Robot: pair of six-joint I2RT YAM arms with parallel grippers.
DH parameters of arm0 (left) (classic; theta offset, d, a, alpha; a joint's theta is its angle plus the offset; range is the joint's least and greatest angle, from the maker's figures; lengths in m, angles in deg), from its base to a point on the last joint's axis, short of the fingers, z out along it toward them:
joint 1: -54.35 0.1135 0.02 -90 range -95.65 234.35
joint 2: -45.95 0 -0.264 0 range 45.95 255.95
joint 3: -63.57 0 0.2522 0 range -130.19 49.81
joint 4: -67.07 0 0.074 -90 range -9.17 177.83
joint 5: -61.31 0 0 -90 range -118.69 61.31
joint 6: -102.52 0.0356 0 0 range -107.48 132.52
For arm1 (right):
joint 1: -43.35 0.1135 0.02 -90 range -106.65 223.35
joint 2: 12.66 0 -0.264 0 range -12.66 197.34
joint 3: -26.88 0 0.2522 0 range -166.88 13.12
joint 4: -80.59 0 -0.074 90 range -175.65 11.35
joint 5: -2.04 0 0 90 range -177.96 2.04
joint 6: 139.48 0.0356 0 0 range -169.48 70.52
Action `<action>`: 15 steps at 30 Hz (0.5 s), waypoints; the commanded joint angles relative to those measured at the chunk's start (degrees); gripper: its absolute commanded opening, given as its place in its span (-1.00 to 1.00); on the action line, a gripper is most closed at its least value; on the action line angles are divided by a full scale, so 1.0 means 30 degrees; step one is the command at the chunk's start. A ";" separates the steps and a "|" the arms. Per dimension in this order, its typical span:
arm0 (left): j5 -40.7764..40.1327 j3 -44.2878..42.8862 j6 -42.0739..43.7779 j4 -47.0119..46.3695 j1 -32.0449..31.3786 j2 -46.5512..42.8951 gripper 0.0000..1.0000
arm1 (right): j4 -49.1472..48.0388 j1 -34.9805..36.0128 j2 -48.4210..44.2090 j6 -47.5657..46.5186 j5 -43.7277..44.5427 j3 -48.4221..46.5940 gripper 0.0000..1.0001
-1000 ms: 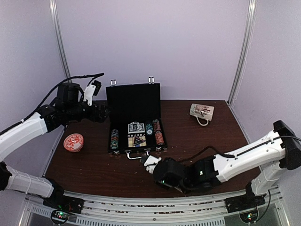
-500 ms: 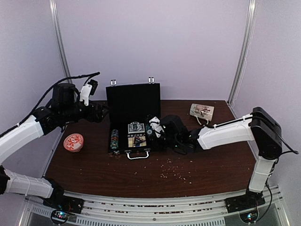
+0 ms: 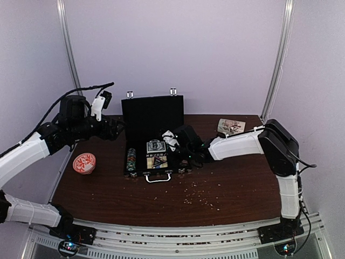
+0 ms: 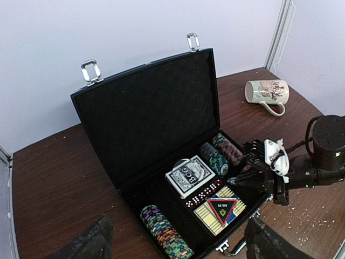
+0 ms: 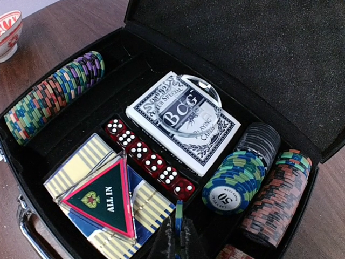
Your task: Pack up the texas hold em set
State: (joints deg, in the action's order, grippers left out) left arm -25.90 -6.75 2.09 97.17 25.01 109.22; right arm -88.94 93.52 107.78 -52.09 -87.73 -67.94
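Right wrist — right gripper [image 5: 179,231] pinches chip [image 5: 178,211] (edge-on) over briefcase [image 5: 242,43].

Orange-red patterned dish [image 3: 84,162] left, white printed mug [image 3: 231,127] (on its side) far right.

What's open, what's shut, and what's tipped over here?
briefcase, open, lid standing up.
mug, lying on its side.
dish, right way up.
card deck, lying flat inside the briefcase.
left gripper, jaws open, holding nothing.
right gripper, jaws shut on a poker chip, over the briefcase.
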 commanded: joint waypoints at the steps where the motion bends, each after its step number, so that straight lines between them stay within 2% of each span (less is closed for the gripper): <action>1: 0.0286 0.0102 -0.0066 -0.0877 0.0113 -0.0196 0.75 | 0.1411 -0.0288 0.0867 -0.0803 0.0221 -0.1174 -1.00; 6: 0.0363 0.0123 -0.0068 -0.0855 0.0117 -0.0229 0.75 | 0.2367 -0.0396 0.1922 -0.1028 0.0831 -0.2511 -1.00; 15: 0.0345 0.0157 -0.0066 -0.0875 0.0121 -0.0317 0.75 | 0.2336 -0.0549 0.2717 -0.1488 0.2555 -0.3124 -1.00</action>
State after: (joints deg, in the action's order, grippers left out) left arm -25.44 -6.75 2.09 97.19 25.01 109.22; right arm -82.62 92.34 114.32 -55.40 -83.16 -75.00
